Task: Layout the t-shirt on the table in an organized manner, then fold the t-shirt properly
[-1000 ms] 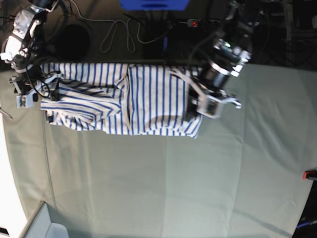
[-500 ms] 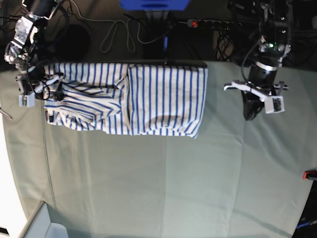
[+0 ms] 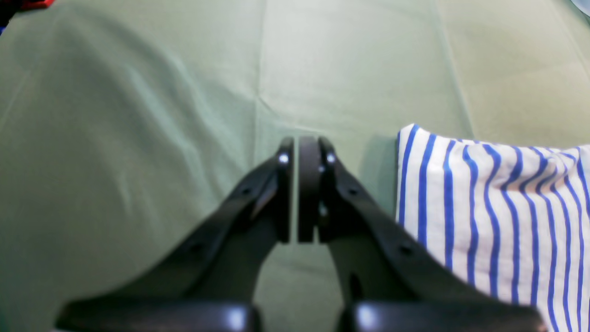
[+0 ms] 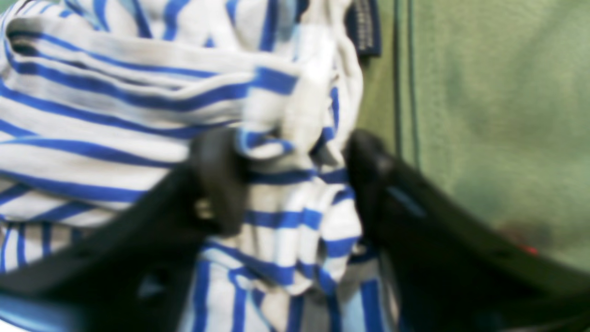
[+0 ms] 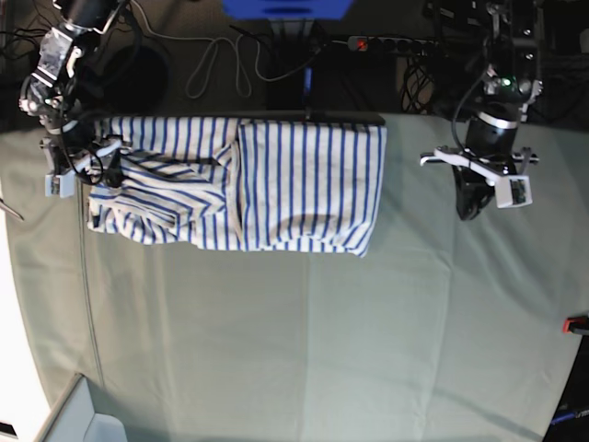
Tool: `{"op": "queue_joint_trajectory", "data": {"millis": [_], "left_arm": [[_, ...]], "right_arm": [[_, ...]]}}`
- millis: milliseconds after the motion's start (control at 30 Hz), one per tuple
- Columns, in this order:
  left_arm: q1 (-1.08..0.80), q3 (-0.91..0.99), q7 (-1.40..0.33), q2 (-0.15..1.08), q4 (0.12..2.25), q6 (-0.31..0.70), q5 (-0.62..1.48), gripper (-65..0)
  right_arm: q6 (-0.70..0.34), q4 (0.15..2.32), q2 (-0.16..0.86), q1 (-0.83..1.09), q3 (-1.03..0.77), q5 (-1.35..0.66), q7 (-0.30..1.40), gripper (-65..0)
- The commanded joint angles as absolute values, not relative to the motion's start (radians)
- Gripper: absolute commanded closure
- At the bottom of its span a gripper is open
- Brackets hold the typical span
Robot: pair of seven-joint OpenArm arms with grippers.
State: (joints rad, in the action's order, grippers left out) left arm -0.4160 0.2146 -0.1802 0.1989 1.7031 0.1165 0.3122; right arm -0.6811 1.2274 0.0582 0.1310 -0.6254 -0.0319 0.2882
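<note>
left pincer (image 5: 467,208) pressed together over bare table (image 5: 304,350), right pincer (image 4: 295,184) straddling bunched t-shirt (image 5: 276,184) edge

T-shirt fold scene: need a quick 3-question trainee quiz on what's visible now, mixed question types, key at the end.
1. True or false: the left claw is shut and holds no cloth.
2. Which claw has t-shirt fabric bunched between its fingers? A) left B) right C) neither
3. Fill in: in the left wrist view, the shirt's edge lies on the table to the ____ of the claw.

Key: 1 true; 2 B; 3 right
</note>
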Motion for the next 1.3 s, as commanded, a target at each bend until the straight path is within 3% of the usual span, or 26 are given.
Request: {"op": "queue_joint_trajectory", "data": {"millis": [0, 100, 133, 467, 733, 867, 1167, 1267], "left_arm": [[-0.414, 0.220, -0.153, 0.203, 1.718, 0.119, 0.318, -2.2], [-0.414, 0.220, -0.153, 0.203, 1.718, 0.119, 0.318, -2.2], [-0.414, 0.220, -0.153, 0.203, 1.718, 0.119, 0.318, -2.2], [-0.414, 0.292, -0.153, 0.199, 1.719, 0.119, 0.318, -2.2], [-0.414, 0.406, -0.153, 0.203, 1.719, 0.119, 0.318, -2.2], [-0.414, 0.464, -0.153, 0.203, 1.718, 0.119, 0.318, -2.2], [-0.447, 0.532, -0.153, 0.202, 1.716, 0.119, 0.320, -2.2], [-0.463, 0.532, -0.153, 0.203, 1.716, 0.119, 0.320, -2.2]], "right_arm": [[-0.698, 1.228, 0.058, 0.134, -0.622, -0.015, 0.325, -17.2], [-0.698, 1.236, 0.056, 0.137, -0.622, -0.015, 0.325, -1.1], [-0.698, 1.242, 0.054, 0.148, -0.622, -0.015, 0.325, 0.0], [-0.698, 1.676, -0.116, 0.249, -0.605, -0.015, 0.325, 0.0], [-0.698, 1.903, -0.157, 0.371, -0.358, -0.015, 0.325, 0.0], [-0.690, 1.928, -0.157, 0.409, -0.183, -0.015, 0.325, 0.0], [-0.478, 1.883, -0.120, 0.329, 0.122, -0.013, 0.326, 0.0], [-0.463, 1.810, -0.093, 0.277, 0.176, -0.013, 0.326, 0.0]]}}
